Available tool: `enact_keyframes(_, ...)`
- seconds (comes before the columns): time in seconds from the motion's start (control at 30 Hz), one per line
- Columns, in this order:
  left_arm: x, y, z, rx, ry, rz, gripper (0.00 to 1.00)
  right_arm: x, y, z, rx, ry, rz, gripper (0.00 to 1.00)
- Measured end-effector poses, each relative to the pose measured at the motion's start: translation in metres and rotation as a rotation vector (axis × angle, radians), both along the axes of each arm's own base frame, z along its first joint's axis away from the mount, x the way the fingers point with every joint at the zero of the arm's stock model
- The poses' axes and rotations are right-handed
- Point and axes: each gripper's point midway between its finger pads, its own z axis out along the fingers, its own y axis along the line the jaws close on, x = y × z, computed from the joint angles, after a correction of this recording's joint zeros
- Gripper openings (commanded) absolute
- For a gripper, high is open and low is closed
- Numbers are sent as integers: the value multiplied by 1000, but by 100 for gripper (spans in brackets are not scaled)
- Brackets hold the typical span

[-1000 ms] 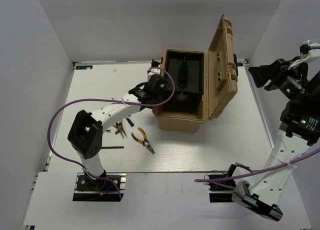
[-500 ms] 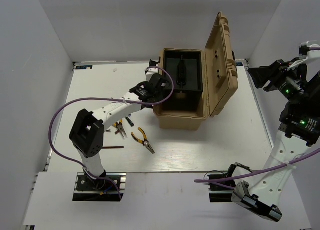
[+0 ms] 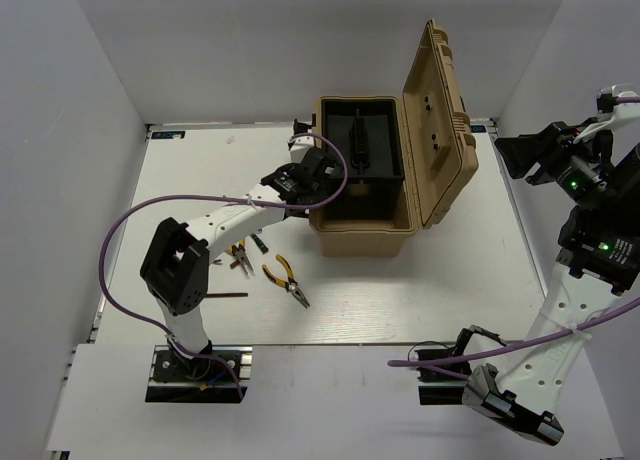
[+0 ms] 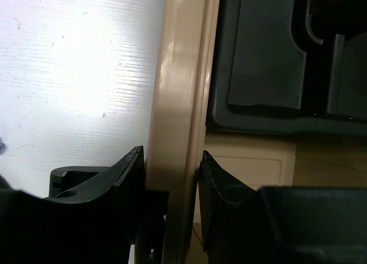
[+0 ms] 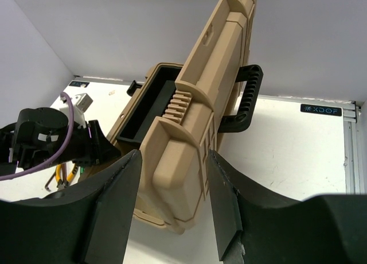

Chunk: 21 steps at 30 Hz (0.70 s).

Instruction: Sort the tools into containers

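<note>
Toolbox sits toward the far edge of the worktop, a little right of centre. Its lid is hinged up on the right side and stands near upright. A dark tray fills the far part of the interior; I cannot make out any loose tool in it.

Left gripper is clamped on the toolbox's left wall, one finger outside and one inside, both against the tan rim. Judgement: this is a hold to turn the box square on the worktop, not a pick.

Right gripper hangs high beyond the right edge, jaws part open, holding nothing. The lid shows between its fingers only by line of sight and is well apart from them. Probably parked clear of the lid's swing.

Tools lie unsorted on the left half, nearer the near edge than the box is:
- Pliers, yellow-handled, in the open.
- A second pair just beside them, partly under the left arm.
- A thin dark rod nearer the left edge; screwdriver or hex key, cannot tell.

Judgement: sorting barely begun. The main risk is the lid falling shut.
</note>
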Motion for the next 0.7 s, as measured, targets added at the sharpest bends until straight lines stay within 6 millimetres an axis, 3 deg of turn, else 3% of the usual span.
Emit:
enact_keyframes(0.03, 0, 0, 0, 0, 0, 0, 16, 0, 0, 0, 0, 0, 0, 56)
enact_keyframes(0.07, 0, 0, 0, 0, 0, -1, 35, 0, 0, 0, 0, -1, 0, 56)
enact_keyframes(0.17, 0, 0, 0, 3, -2, -3, 66, 0, 0, 0, 0, 0, 0, 56)
enact_keyframes(0.2, 1, 0, 0, -12, -2, 16, 70, 0, 0, 0, 0, 0, 0, 56)
enact_keyframes(0.3, 13, -1, -2, -54, -14, 51, 81, 0, 0, 0, 0, -1, 1, 56)
enact_keyframes(0.53, 12, -8, 3, -55, -24, -3, 88, -1, 0, -2, 2, 3, 1, 56)
enact_keyframes(0.7, 9, -2, 10, 11, -20, -54, 89, -1, 0, -4, 3, 6, 1, 56)
